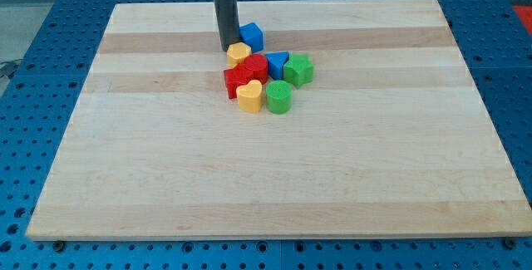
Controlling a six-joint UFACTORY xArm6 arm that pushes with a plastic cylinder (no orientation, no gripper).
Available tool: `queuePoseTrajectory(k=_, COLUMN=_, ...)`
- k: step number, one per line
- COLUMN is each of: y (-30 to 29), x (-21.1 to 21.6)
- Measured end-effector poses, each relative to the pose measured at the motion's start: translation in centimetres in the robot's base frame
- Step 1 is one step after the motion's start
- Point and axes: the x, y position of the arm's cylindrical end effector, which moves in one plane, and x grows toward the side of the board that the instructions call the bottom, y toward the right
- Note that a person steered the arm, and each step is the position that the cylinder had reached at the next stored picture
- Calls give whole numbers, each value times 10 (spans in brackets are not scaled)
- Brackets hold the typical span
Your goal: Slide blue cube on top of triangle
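Rod: dark, upright, coming down from the view's top edge onto the wooden board [274, 179]
Tip: my tip [226, 49] rests on the board just left of the blue cube, at the upper-left edge of the yellow block in the cluster; it has no jaws, so it neither opens nor pinches anything
Blue cube: the blue cube [251, 35] sits at the view's top of the cluster, just right of the rod, close to it; whether they touch I cannot tell
Blue triangle: the blue triangle-like block [277, 63] lies below and to the right of the cube, wedged between a red block and a green block
Yellow blocks: one yellow block [239, 52] just under the cube; a yellow heart-shaped block [249, 96] at the cluster's bottom
Red blocks: two red blocks [246, 74] packed together in the middle, shapes hard to make out
Green blocks: a green block [298, 70] at the right end, a round green block [279, 97] beside the yellow heart
Surroundings: blue perforated table [50, 29] around the board
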Motion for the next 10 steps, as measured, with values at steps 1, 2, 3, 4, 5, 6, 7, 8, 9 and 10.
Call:
queuePoseTrajectory(k=1, y=-4, x=0)
queuePoseTrajectory(k=2, y=-32, x=-2)
queuePoseTrajectory(k=3, y=-30, x=-10)
queuePoseTrajectory(k=4, y=-13, x=-25)
queuePoseTrajectory(k=5, y=5, x=-27)
queuePoseTrajectory(k=6, y=19, x=-27)
queuePoseTrajectory(k=7, y=60, x=-27)
queuePoseTrajectory(k=8, y=60, x=-27)
queuePoseTrajectory(k=9, y=48, x=-16)
queuePoseTrajectory(k=10, y=35, x=-3)
